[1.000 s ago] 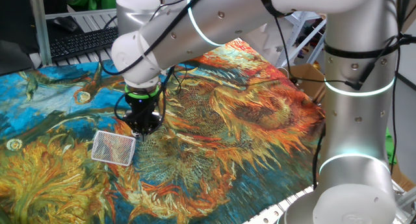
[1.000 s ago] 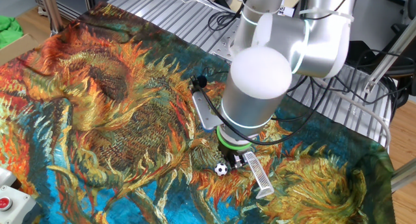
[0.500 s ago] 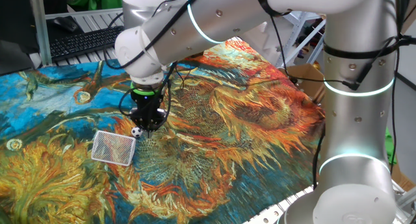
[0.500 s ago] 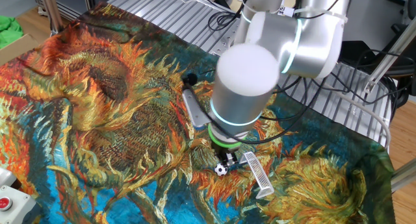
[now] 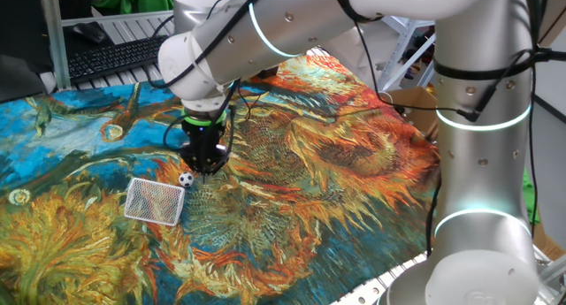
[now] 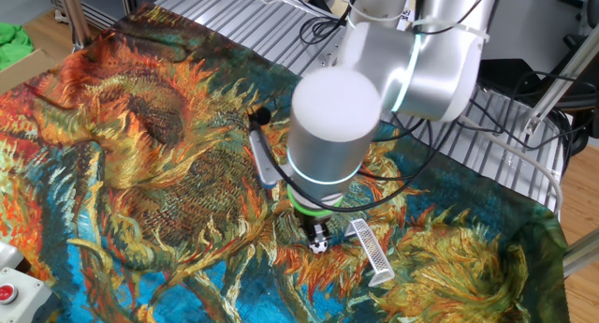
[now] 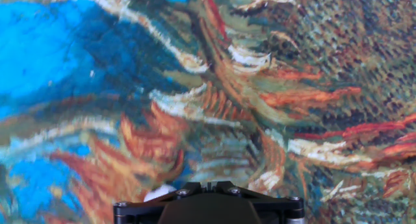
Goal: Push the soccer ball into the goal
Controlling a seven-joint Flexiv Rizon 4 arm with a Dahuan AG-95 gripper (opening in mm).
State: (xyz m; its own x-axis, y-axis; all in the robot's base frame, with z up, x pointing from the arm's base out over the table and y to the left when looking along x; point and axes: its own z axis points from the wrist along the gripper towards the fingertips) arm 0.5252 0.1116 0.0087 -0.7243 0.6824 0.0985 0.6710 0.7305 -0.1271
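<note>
Now, taking the goal as landmark throughout:

Ball: the soccer ball [image 5: 186, 179] sits on the sunflower cloth [image 5: 354, 163] just beside the goal [image 5: 155, 201], off its upper corner on the arm's side; it is apart from the mesh, not inside it. In the other fixed view the ball [image 6: 319, 246] is partly hidden under the wrist, with the goal [image 6: 369, 251] close on its far side.

Gripper: the gripper [image 5: 202, 166] hangs low over the cloth right next to the ball, on the side away from the goal.

Key relation: ball lies between fingertips and goal, so a push from the gripper toward the goal looks like the line needed; the goal's long axis runs crosswise to that line in the first fixed view.

Jaw state: closed, with nothing held.

Hand view: mostly cloth, plus a small pale patch at the bottom edge that may be the ball; uncertain.

Counts: one ball, one goal, one arm, one gripper.

Progress: my estimate is the ball is not yet in.
</note>
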